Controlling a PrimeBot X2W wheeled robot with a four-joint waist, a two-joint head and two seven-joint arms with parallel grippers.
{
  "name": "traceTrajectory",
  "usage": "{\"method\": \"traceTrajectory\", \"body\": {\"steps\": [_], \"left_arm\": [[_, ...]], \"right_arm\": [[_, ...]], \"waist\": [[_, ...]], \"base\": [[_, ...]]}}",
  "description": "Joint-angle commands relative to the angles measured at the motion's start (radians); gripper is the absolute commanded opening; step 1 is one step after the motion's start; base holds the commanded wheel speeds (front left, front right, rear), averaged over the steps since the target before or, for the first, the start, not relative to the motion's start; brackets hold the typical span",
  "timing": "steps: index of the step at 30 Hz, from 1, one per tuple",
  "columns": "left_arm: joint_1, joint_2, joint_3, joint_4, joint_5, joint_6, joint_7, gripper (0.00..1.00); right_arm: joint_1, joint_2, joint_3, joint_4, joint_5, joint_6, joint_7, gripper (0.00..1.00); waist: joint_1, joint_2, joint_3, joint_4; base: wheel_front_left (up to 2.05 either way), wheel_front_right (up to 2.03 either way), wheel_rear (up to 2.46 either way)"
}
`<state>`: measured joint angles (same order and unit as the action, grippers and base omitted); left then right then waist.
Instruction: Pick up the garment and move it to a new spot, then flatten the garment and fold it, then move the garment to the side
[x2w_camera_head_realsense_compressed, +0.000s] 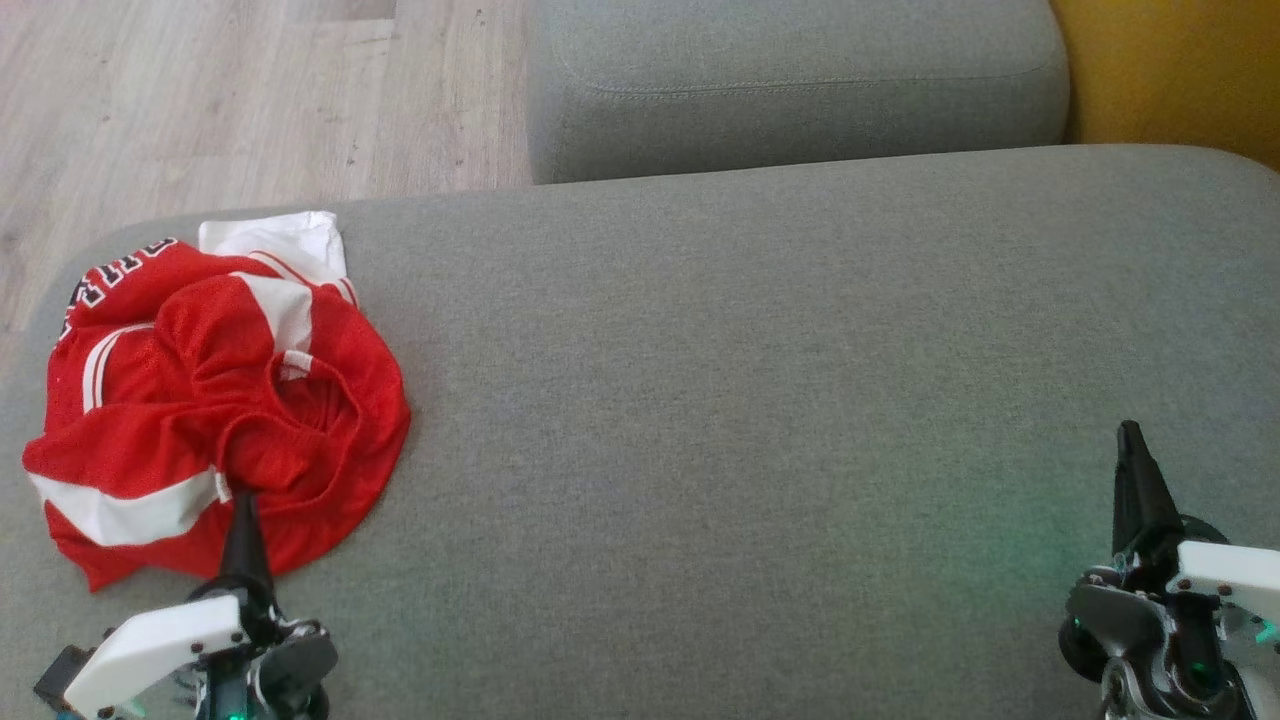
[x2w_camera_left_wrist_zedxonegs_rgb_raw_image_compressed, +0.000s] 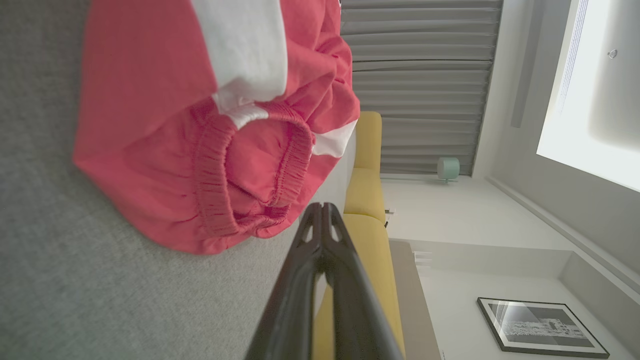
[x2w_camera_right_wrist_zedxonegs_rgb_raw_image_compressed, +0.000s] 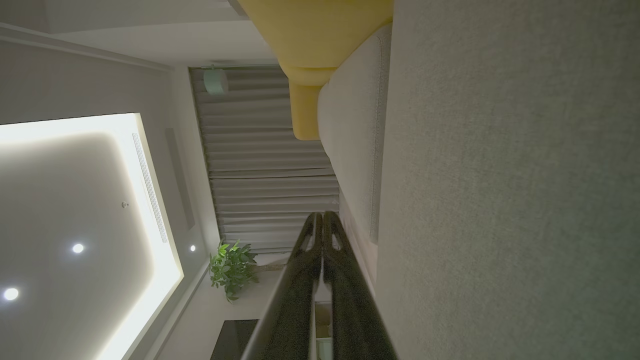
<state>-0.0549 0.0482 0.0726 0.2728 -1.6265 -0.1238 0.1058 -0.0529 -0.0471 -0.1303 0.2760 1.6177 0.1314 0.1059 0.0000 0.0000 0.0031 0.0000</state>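
Red sports garment (x2w_camera_head_realsense_compressed: 220, 400), mesh with white stripes and dark lettering, lies crumpled in a heap on the grey sofa seat (x2w_camera_head_realsense_compressed: 750, 400), at that seat's left end and close to its far edge. The seat is the broadest thing in the head view. A second grey cushion (x2w_camera_head_realsense_compressed: 800, 90) sits beyond its far edge, wooden floor (x2w_camera_head_realsense_compressed: 200, 90) lies beyond its far left corner, and yellow upholstery (x2w_camera_head_realsense_compressed: 1180, 70) lies beyond its far right corner. In the left wrist view the garment (x2w_camera_left_wrist_zedxonegs_rgb_raw_image_compressed: 150, 125) shows a gathered elastic band. The left gripper (x2w_camera_head_realsense_compressed: 243, 505) hovers at the seat's near left, its fingers pressed together on nothing, and its tip (x2w_camera_left_wrist_zedxonegs_rgb_raw_image_compressed: 322, 207) is just beside the garment's near hem; whether they touch I cannot tell. The right gripper (x2w_camera_head_realsense_compressed: 1128, 430) is at the seat's near right, well apart from the garment, with its fingers (x2w_camera_right_wrist_zedxonegs_rgb_raw_image_compressed: 322, 216) together and empty.
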Motion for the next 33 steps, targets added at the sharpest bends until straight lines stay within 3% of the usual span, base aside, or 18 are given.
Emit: {"method": "traceTrajectory", "body": {"steps": [1, 8, 9, 21, 33], "left_arm": [[-0.053, 0.004, 0.039, -0.028, 0.016, -0.007, 0.006, 0.00], [-0.053, 0.004, 0.039, -0.028, 0.016, -0.007, 0.006, 0.00], [0.000, 0.000, 0.000, 0.000, 0.008, 0.000, 0.000, 1.00], [0.010, -0.002, -0.029, 0.036, 0.038, 0.000, -0.024, 1.00], [0.005, -0.001, -0.047, 0.008, 0.192, -0.001, -0.059, 1.00]], "right_arm": [[-0.055, -0.006, 0.020, -0.031, -0.007, -0.001, 0.005, 0.00], [-0.055, -0.006, 0.019, -0.031, -0.007, -0.001, 0.005, 0.00], [0.000, 0.000, 0.000, 0.000, 0.000, 0.000, 0.000, 1.00], [0.015, 0.003, 0.033, 0.034, -0.019, 0.000, -0.023, 1.00], [0.005, 0.004, 0.059, 0.027, -0.166, 0.000, -0.059, 1.00]], "waist": [[0.0000, 0.0000, 0.000, 0.000], [0.0000, 0.0000, 0.000, 0.000], [0.0000, 0.0000, 0.000, 0.000], [0.0000, 0.0000, 0.001, 0.001], [0.0000, 0.0000, 0.002, 0.002]], "base": [[0.00, 0.00, 0.00], [0.00, 0.00, 0.00], [0.00, 0.00, 0.00], [0.00, 0.00, 0.00], [0.00, 0.00, 0.00]]}}
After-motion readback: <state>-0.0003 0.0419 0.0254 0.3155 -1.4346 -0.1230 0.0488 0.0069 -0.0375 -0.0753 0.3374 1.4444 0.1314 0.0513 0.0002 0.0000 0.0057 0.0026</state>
